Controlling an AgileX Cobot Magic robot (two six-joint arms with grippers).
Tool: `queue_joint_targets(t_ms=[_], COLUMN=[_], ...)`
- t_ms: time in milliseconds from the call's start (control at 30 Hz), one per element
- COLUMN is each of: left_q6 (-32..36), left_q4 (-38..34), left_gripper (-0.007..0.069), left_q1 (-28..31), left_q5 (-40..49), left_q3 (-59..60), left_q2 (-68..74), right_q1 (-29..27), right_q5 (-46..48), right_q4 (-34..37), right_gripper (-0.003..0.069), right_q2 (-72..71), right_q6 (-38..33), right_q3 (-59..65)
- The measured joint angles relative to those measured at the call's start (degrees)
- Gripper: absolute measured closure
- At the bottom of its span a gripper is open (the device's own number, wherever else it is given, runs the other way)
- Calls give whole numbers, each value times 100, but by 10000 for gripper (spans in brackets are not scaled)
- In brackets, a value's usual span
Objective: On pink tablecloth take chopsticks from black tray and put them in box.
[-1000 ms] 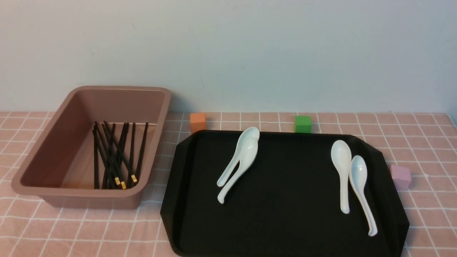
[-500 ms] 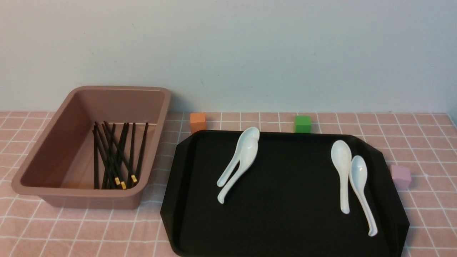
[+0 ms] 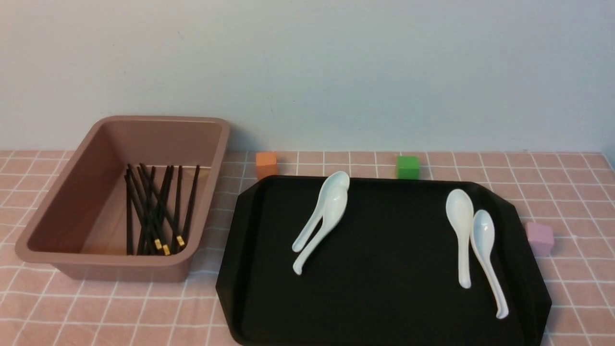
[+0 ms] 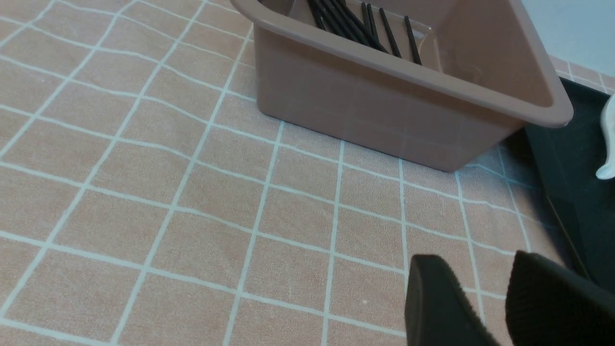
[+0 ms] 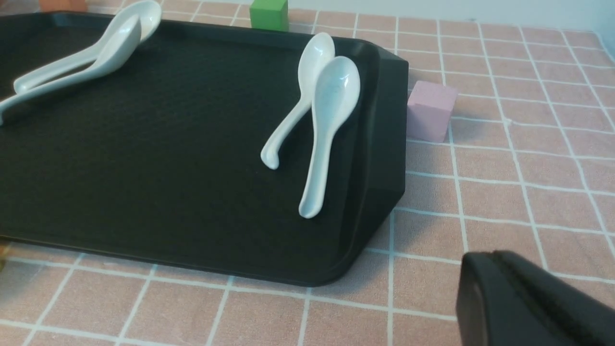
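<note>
Several black chopsticks [image 3: 153,211] with gold bands lie inside the brownish-pink box [image 3: 120,122] at the left of the pink tablecloth [image 3: 576,192]. No chopsticks show on the black tray [image 3: 384,298], which carries only white spoons. Neither gripper appears in the front view. In the left wrist view my left gripper [image 4: 480,269] hangs open and empty over the cloth, short of the box [image 4: 384,105] and its chopsticks [image 4: 355,24]. In the right wrist view my right gripper [image 5: 485,259] is shut on nothing, over the cloth off the tray's [image 5: 144,168] near right corner.
Two pairs of white spoons [image 3: 322,216] [image 3: 473,240] lie on the tray. An orange cube [image 3: 266,164] and a green cube [image 3: 407,166] stand behind the tray. A pink cube [image 3: 539,238] sits by its right edge. A wall closes the back.
</note>
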Motion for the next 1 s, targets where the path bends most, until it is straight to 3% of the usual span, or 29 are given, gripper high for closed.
queue_joint_targets(t_ms=[1000], left_q6=[0], left_q4=[0], left_gripper=[386], left_q1=[0], left_q5=[0], left_q3=[0], left_q2=[0], right_q1=[0], right_q5=[0], right_q4=[0], right_gripper=[627], right_q2=[0], right_q6=[0], right_q3=[0])
